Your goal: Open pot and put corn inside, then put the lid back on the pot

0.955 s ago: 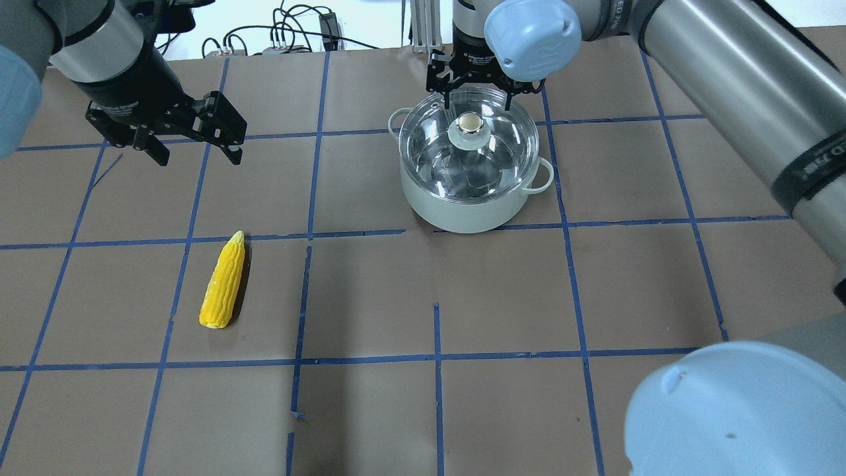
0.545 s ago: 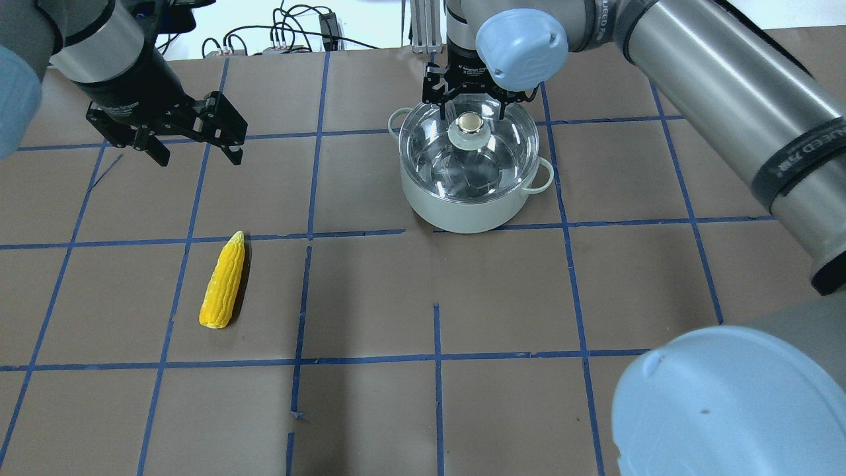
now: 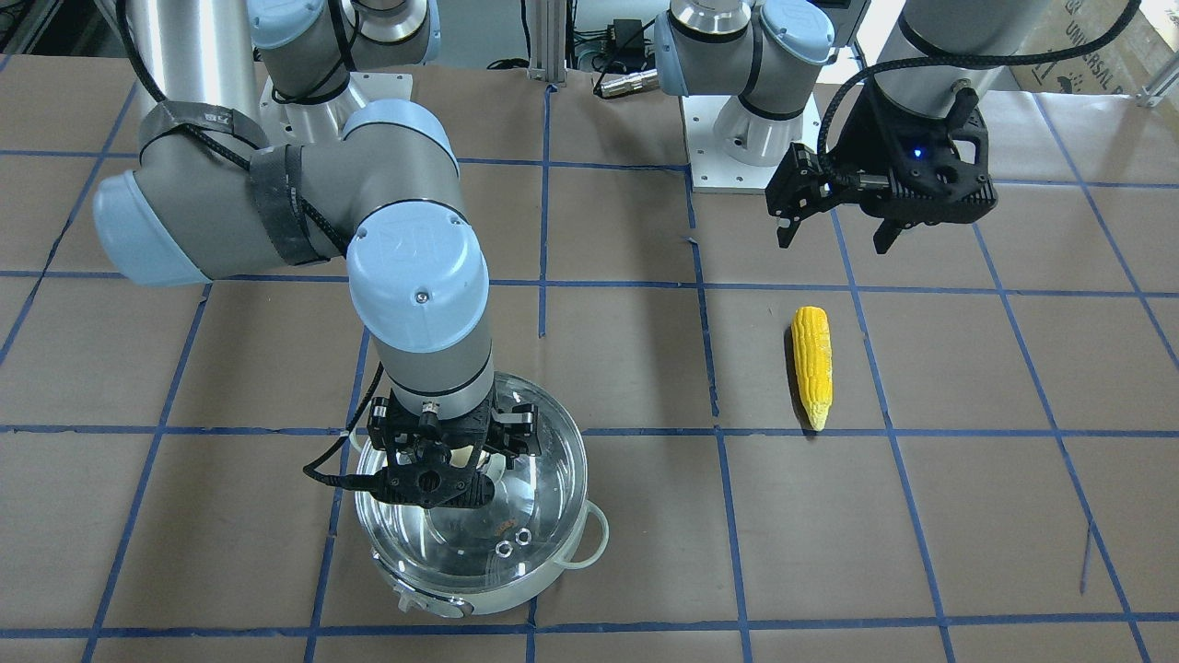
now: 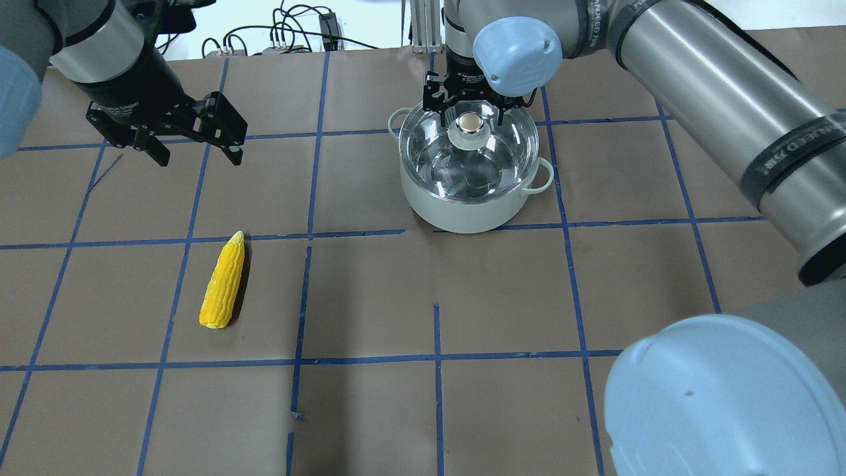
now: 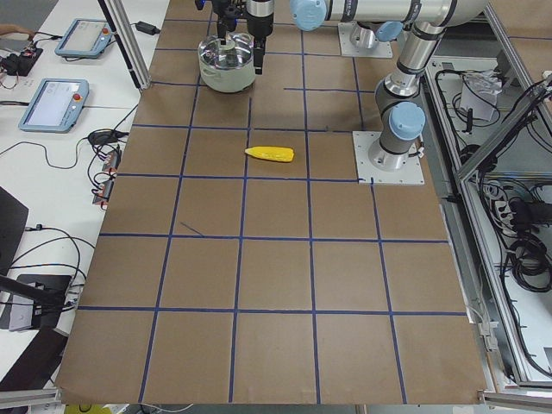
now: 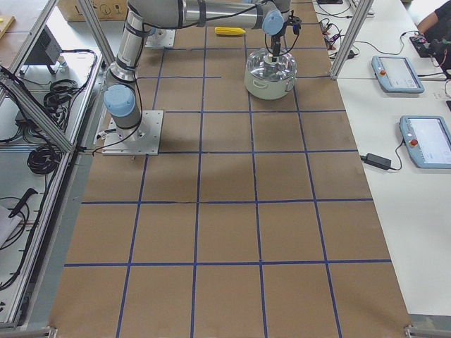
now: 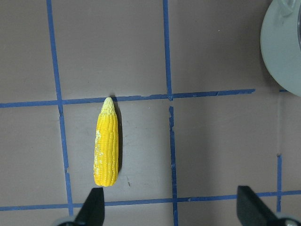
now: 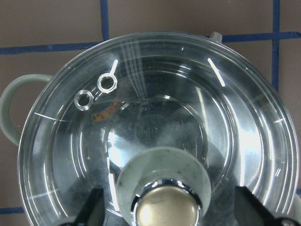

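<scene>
Black fingers of the right gripper (image 4: 469,114) stand spread, one on each side of the knob (image 8: 164,200) of the lid (image 8: 188,117), gripping nothing; whether they touch it is hard to tell. The glass lid rests on the pot (image 4: 462,208). It looks stiff, smooth and breakable, so the knob is the place to pinch. Farther out, the left gripper (image 4: 198,151) hangs open and empty, and the corn (image 4: 223,281) lies well apart from the pot.

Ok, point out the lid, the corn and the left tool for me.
lid (image 4: 466,168): overhead view, on the glass dome just below its knob.
corn (image 4: 223,283): overhead view, on the middle of the cob.
left tool (image 4: 198,157): overhead view, midway between its open fingertips.
</scene>
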